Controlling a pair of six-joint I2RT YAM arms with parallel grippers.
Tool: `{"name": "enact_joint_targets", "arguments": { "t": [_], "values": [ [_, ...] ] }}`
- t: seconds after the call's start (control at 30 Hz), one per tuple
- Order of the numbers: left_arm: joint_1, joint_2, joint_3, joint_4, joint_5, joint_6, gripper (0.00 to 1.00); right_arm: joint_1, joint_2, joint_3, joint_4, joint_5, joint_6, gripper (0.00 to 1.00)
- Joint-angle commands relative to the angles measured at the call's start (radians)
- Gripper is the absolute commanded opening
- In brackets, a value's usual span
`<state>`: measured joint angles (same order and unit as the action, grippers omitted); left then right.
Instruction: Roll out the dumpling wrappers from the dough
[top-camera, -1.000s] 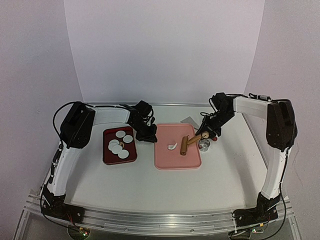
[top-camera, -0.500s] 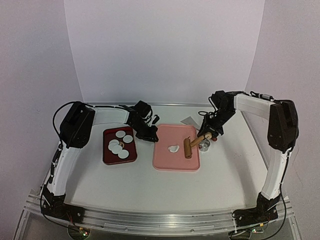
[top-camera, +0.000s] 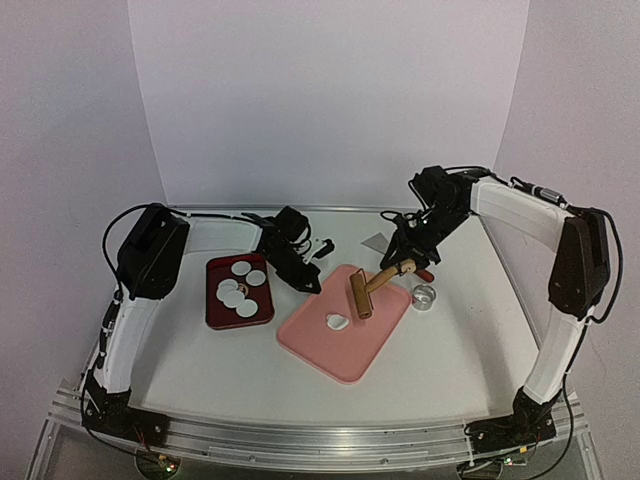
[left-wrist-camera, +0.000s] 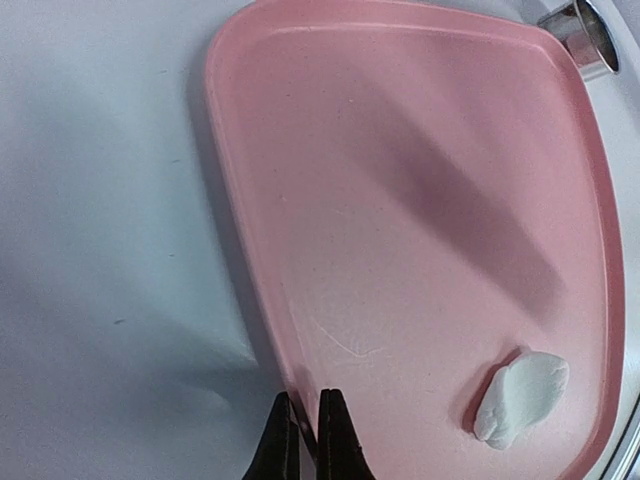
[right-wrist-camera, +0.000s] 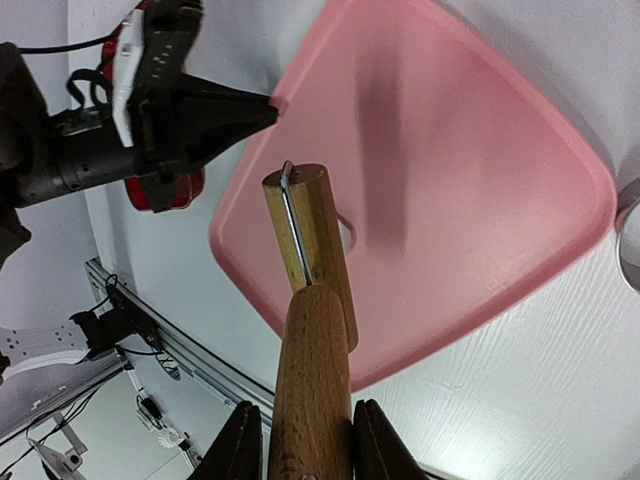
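Observation:
The dough (top-camera: 337, 322) is a small white lump (left-wrist-camera: 520, 397) on the pink tray (top-camera: 375, 335), which lies skewed on the table. My left gripper (top-camera: 312, 286) is shut on the tray's far left rim (left-wrist-camera: 232, 200), which passes between its jaws (left-wrist-camera: 305, 430). My right gripper (top-camera: 409, 265) is shut on the handle of a wooden roller (top-camera: 362, 293), whose drum (right-wrist-camera: 308, 235) hangs over the tray (right-wrist-camera: 480, 200) beyond the dough and hides most of it in that wrist view. Several round dumpling wrappers (top-camera: 242, 268) lie on a dark red tray (top-camera: 214, 300).
A small metal ring cutter (top-camera: 425, 297) stands on the table just right of the pink tray, also at the top right corner (left-wrist-camera: 585, 35) of the left wrist view. A grey scrap (top-camera: 376, 240) lies at the back. The aluminium rail (top-camera: 320, 440) runs along the near edge.
The pink tray has swung round and slid toward the front left, with my left gripper holding its rim. The roller has lifted and moved left with the right gripper. The ring cutter has shifted right, still against the tray.

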<state>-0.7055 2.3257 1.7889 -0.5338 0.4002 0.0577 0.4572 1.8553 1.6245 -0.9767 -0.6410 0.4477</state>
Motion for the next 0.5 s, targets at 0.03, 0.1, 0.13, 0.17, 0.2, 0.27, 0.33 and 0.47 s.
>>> {"name": "enact_joint_targets", "arguments": {
  "t": [0.03, 0.1, 0.13, 0.17, 0.2, 0.27, 0.33, 0.47],
  "values": [
    [-0.026, -0.091, -0.01, 0.033, 0.064, -0.05, 0.13, 0.024, -0.063, 0.065, -0.054, -0.067, 0.017, 0.0],
    [-0.026, -0.121, -0.038, 0.066, 0.043, -0.135, 0.24, 0.027, -0.057, 0.056, -0.07, -0.052, 0.011, 0.0],
    [-0.026, -0.139, -0.056, 0.083, 0.033, -0.172, 0.28, 0.029, -0.055, 0.052, -0.075, -0.046, 0.009, 0.0],
    [-0.026, -0.167, -0.081, 0.105, 0.019, -0.216, 0.31, 0.03, -0.052, 0.048, -0.079, -0.047, 0.002, 0.0],
    [-0.026, -0.194, -0.113, 0.127, 0.007, -0.254, 0.34, 0.032, -0.049, 0.046, -0.08, -0.05, -0.009, 0.0],
    [-0.026, -0.25, -0.176, 0.158, -0.03, -0.345, 0.37, 0.034, -0.037, 0.05, -0.088, -0.052, -0.028, 0.0],
    [-0.027, -0.314, -0.229, 0.163, -0.065, -0.448, 0.38, 0.035, -0.015, 0.067, -0.106, -0.066, -0.049, 0.0],
    [-0.034, -0.43, -0.355, 0.165, -0.104, -0.606, 0.41, 0.048, 0.011, 0.078, -0.111, -0.053, -0.084, 0.0]
  ]
}}
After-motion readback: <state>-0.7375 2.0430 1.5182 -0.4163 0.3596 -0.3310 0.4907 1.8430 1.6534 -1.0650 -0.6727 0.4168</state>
